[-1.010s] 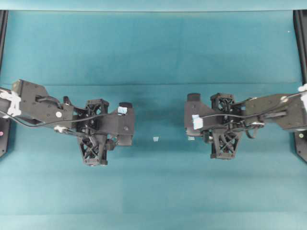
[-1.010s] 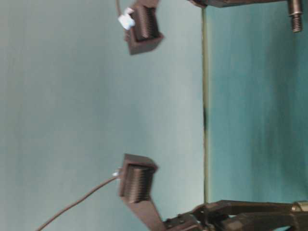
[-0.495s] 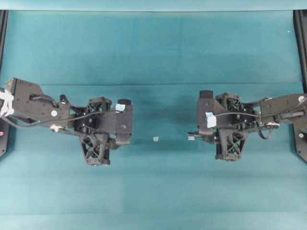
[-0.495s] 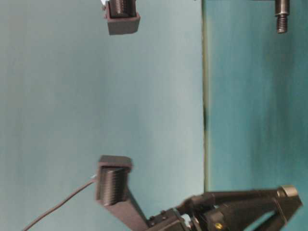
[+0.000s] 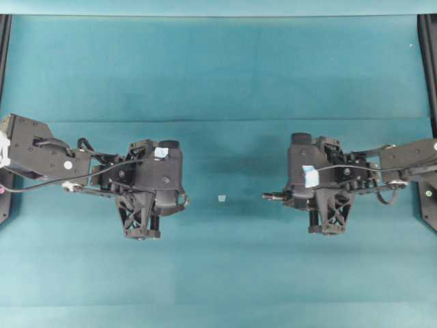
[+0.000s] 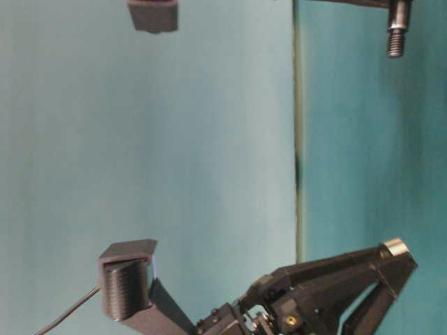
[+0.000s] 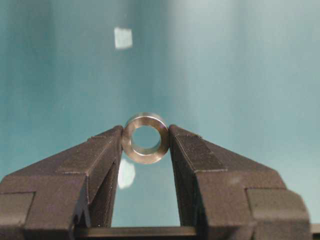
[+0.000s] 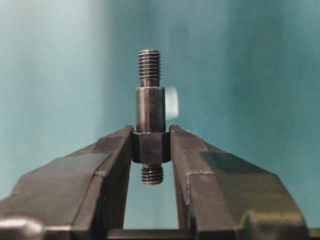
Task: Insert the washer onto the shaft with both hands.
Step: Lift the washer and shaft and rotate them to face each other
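In the left wrist view the washer (image 7: 146,138), a thick silver ring with its hole facing the camera, is pinched between the fingertips of my left gripper (image 7: 146,136), which is shut on it. My right gripper (image 8: 151,145) is shut on the hex collar of the shaft (image 8: 150,107), whose threaded tip points away from the camera. From overhead, the shaft (image 5: 272,196) sticks out leftward from the right gripper (image 5: 284,197), facing the left gripper (image 5: 183,199) across a wide gap. At table level the washer (image 6: 394,247) and the shaft (image 6: 397,31) are far apart.
A small pale tape scrap (image 5: 221,198) lies on the teal cloth between the two grippers. Black frame posts (image 5: 428,41) stand at the left and right edges. The wrist camera housings (image 6: 127,287) hang above the grippers.
Both wrists have rolled and the arms have drawn apart, left arm leftward and right arm rightward. The shaft now juts out level toward the middle. Both grips are unchanged.
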Action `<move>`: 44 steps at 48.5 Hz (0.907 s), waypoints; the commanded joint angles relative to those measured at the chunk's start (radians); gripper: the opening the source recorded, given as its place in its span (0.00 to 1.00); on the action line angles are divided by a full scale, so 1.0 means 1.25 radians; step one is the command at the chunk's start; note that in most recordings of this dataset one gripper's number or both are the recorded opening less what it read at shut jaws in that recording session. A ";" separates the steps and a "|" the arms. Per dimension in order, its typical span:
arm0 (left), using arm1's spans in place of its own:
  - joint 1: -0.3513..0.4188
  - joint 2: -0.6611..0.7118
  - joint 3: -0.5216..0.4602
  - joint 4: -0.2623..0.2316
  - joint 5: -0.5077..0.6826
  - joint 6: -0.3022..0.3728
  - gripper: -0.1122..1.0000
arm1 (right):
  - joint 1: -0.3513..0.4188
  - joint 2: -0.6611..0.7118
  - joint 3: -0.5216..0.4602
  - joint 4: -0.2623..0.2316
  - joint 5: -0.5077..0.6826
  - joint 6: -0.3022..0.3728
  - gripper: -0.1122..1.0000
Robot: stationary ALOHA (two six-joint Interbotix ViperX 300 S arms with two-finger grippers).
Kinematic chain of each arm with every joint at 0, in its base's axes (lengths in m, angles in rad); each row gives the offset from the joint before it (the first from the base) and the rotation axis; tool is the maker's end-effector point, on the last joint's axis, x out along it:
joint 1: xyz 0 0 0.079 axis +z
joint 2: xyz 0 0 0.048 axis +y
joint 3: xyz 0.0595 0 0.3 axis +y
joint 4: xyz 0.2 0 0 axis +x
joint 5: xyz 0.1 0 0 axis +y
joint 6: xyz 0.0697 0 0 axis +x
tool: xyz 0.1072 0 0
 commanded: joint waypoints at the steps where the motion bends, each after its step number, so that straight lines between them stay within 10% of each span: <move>1: -0.001 -0.018 0.001 0.001 -0.034 -0.002 0.44 | 0.004 -0.020 0.004 0.001 -0.028 0.004 0.10; 27: 0.004 -0.032 0.071 0.002 -0.329 -0.088 0.44 | 0.009 -0.052 0.067 0.002 -0.211 0.047 0.10; 44: 0.005 -0.028 0.069 0.002 -0.349 -0.097 0.44 | 0.011 -0.054 0.070 0.001 -0.221 0.053 0.10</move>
